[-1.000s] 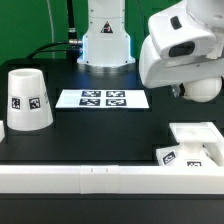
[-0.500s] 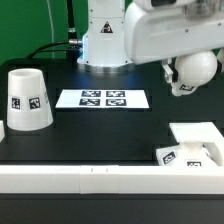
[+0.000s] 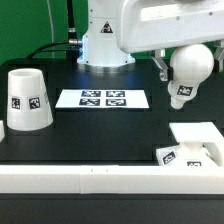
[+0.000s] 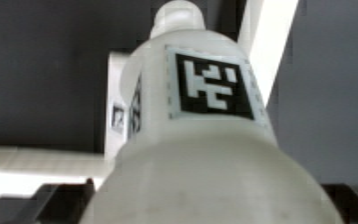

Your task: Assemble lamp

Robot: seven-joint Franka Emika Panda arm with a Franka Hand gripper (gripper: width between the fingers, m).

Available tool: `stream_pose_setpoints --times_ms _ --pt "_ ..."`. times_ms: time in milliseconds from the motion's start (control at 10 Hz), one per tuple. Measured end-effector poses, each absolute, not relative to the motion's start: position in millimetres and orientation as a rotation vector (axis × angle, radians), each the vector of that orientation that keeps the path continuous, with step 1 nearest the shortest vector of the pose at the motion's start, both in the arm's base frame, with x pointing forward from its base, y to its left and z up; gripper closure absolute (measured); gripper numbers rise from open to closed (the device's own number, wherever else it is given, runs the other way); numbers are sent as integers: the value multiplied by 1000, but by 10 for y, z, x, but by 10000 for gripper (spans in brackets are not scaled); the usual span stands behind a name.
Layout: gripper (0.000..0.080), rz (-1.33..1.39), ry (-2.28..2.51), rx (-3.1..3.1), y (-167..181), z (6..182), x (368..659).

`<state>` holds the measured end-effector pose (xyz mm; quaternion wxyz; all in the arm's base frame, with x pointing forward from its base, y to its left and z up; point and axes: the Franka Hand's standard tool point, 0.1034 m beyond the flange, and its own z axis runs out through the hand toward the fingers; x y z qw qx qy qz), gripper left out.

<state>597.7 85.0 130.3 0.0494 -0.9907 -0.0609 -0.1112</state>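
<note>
My gripper is shut on the round head of the white bulb stem and holds it in the air over the exterior view's right side, its tagged stem end pointing down. In the wrist view the bulb stem fills the picture, with my dark fingers at its two sides. The flat square base lies below it at the front right, and part of it shows in the wrist view. The tapered shade stands wide end down at the far left.
The marker board lies flat at mid table. The arm's own pedestal stands behind it. A white rail runs along the table's front edge.
The arm has swung toward the exterior view's left and lifted the bulb stem a little. The bulb stem has turned, so its tagged end now hangs down.
</note>
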Motion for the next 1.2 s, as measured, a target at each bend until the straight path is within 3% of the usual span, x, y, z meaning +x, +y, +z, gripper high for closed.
stream_pose_setpoints --times_ms 200,500,1200 --pt "225 -572 -199 -2999 828 1435 6139" --pt "225 -537 -179 -2989 954 1632 6270" --pt "225 -814 -215 -2953 895 1541 6381"
